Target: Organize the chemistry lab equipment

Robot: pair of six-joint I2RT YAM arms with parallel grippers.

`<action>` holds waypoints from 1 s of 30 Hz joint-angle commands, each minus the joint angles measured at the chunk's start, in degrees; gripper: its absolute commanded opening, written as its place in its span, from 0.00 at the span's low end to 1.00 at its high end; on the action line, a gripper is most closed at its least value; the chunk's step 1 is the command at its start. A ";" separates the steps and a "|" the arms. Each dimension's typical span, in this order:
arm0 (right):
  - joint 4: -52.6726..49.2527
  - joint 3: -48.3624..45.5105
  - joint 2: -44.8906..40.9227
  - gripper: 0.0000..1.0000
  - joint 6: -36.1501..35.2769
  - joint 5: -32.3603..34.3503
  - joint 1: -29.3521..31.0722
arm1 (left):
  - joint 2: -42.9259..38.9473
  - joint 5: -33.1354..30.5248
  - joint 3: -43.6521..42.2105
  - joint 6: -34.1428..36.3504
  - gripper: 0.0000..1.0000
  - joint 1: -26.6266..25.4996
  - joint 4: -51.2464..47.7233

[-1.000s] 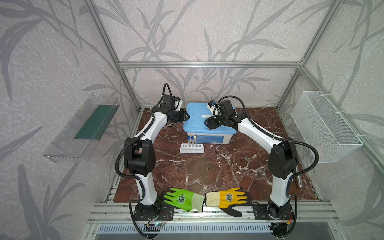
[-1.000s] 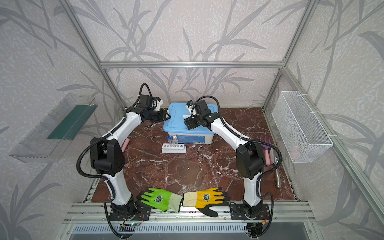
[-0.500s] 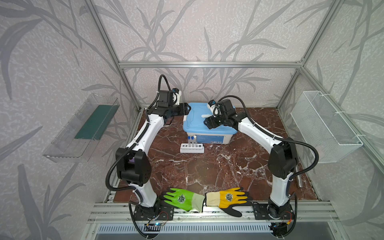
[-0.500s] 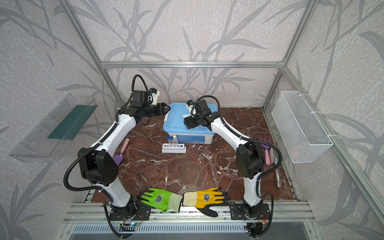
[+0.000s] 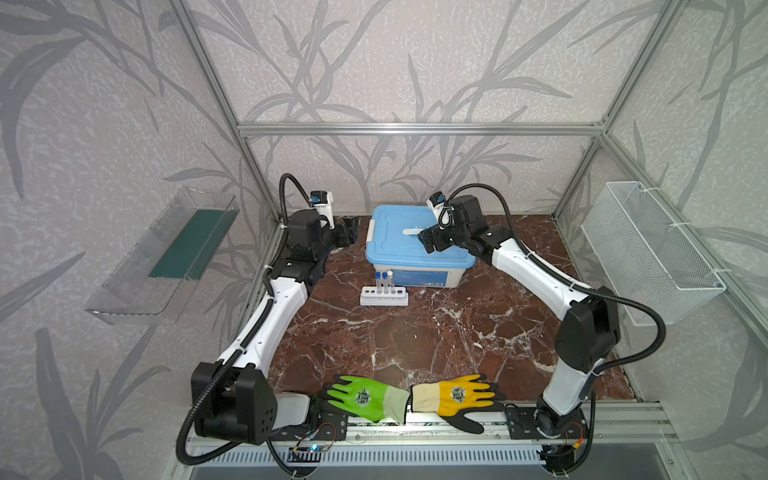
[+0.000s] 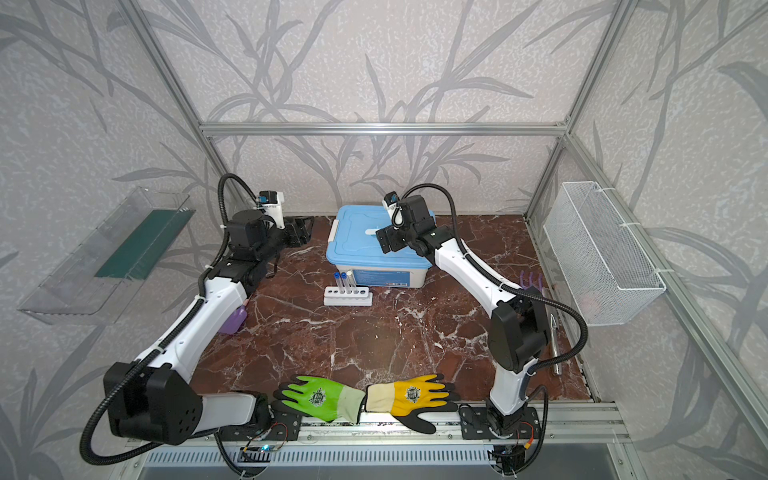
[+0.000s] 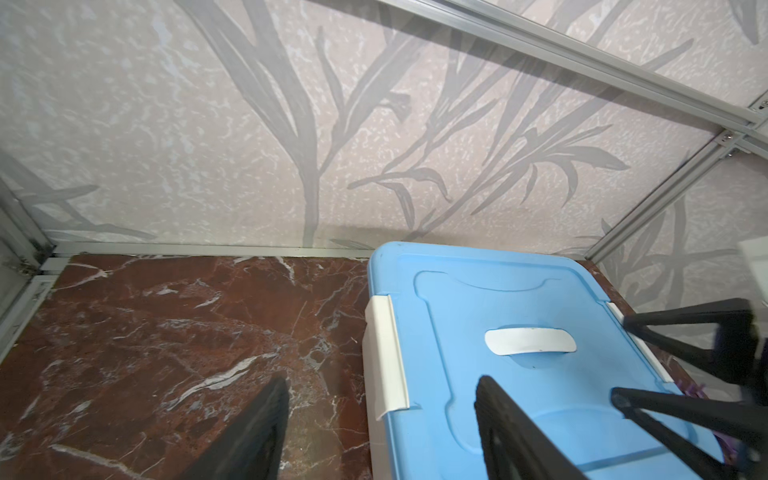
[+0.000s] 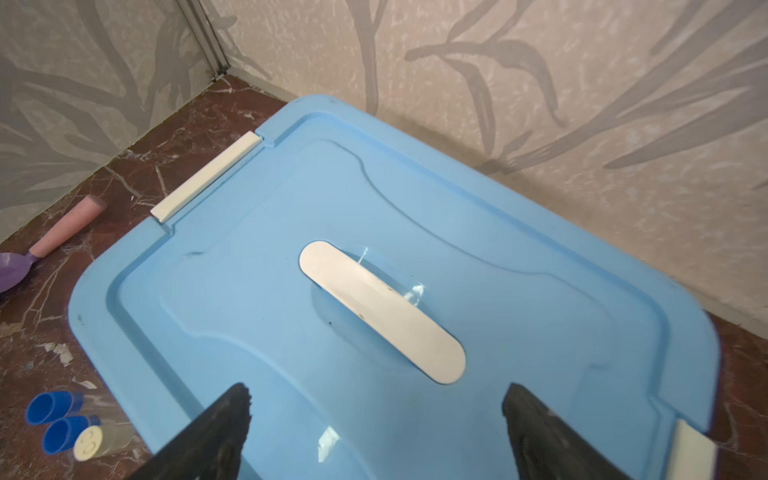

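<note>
A white rack (image 5: 384, 296) holding capped clear test tubes (image 5: 384, 280) stands in front of a white box with a blue lid (image 5: 399, 245). In both top views my left gripper (image 5: 353, 230) hangs open beside the box's left side. In the left wrist view it (image 7: 382, 386) straddles the white latch (image 7: 386, 353) without touching it. My right gripper (image 5: 426, 243) hovers open over the lid, and in the right wrist view it (image 8: 376, 392) sits just short of the white handle (image 8: 380, 309). Metal tweezers (image 6: 555, 345) lie by the right edge.
Green and yellow gloves (image 5: 365, 397) lie on the front rail. A purple scoop (image 6: 235, 320) sits under my left arm, and a purple rake (image 6: 532, 280) is at the right. A wire basket (image 5: 648, 253) hangs on the right wall and a clear shelf (image 5: 166, 257) on the left wall.
My left arm's elbow has dropped toward the front left, and its jaws have opened and drawn slightly off the box's left latch. The right jaws have opened wider over the lid.
</note>
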 commanded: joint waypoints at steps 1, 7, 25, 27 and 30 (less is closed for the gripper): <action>6.27 -4.79 -8.37 0.97 -2.70 6.07 -0.28 | -5.07 -7.87 -6.43 1.10 0.74 0.67 11.06; 9.98 -17.79 -20.28 0.99 -2.77 13.46 -1.44 | -8.75 -13.31 -14.51 -1.59 0.88 0.76 16.09; 27.61 -54.48 -34.70 0.99 7.87 33.55 -16.70 | -9.10 -41.78 -38.61 5.41 0.99 1.05 36.00; 30.34 -55.60 -32.06 0.99 7.31 34.75 -16.78 | -6.94 -43.27 -38.64 7.36 0.99 1.47 36.42; 31.70 -55.75 -27.96 0.99 5.98 35.73 -17.03 | -3.49 -43.61 -39.85 8.04 0.99 1.58 39.15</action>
